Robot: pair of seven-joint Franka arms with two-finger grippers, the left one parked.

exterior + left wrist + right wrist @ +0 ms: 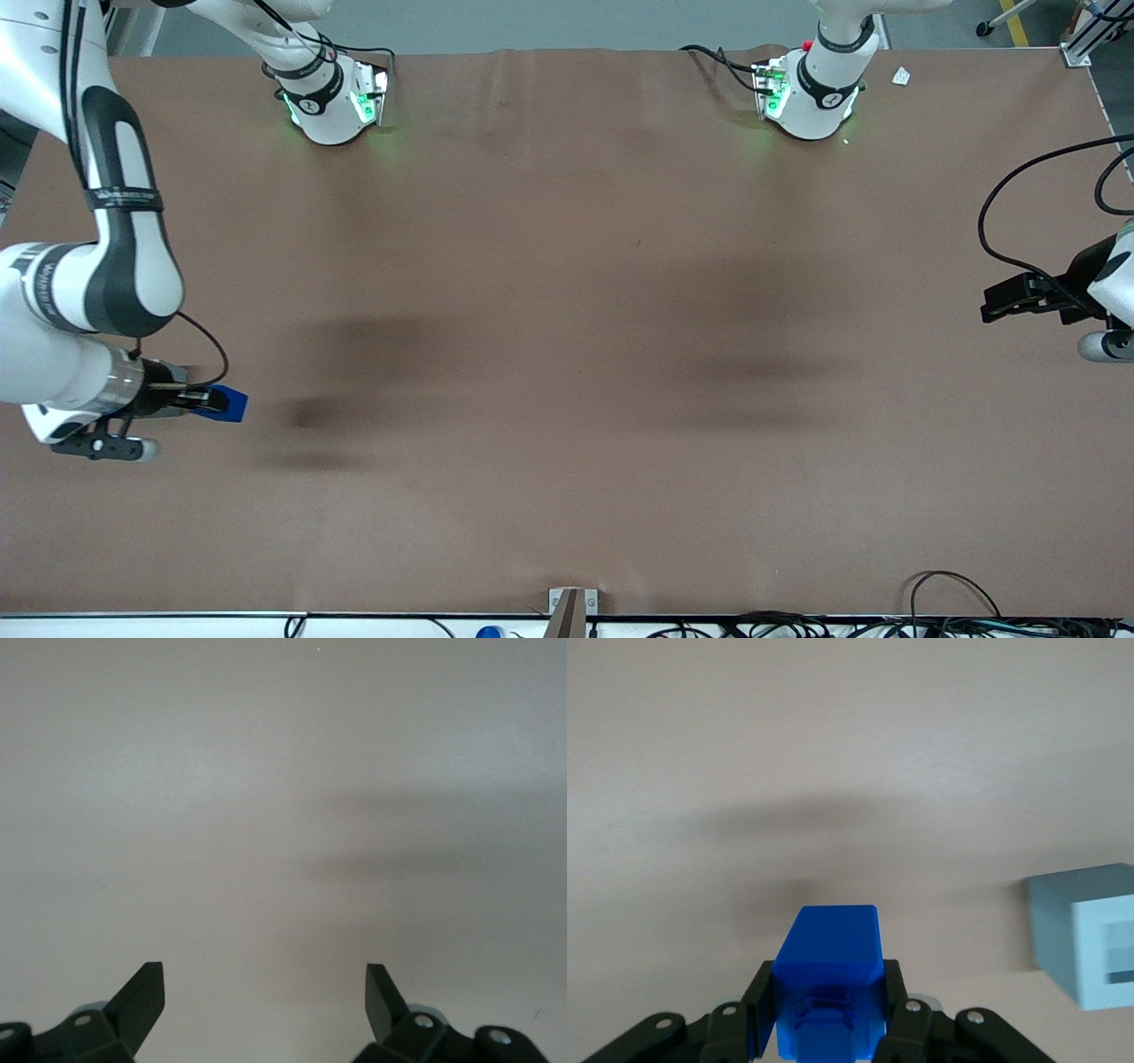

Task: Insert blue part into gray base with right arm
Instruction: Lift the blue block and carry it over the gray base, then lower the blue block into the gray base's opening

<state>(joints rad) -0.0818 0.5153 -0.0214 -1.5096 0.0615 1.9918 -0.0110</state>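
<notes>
My right gripper (208, 403) is shut on the blue part (227, 403), held above the brown table at the working arm's end. In the right wrist view the blue part (830, 979) sits clamped between the two black fingers (764, 997), and the gripper (828, 1010) holds it clear of the table. The gray base (1090, 935) shows in the right wrist view, a light gray block with a recess, standing on the table apart from the blue part. In the front view the gray base is partly hidden behind the right gripper.
The brown table cover (567, 354) stretches wide. Two arm bases (332, 97) stand at the edge farthest from the front camera. Cables (797, 625) lie along the nearest edge. A small white scrap (901, 76) lies near one far corner.
</notes>
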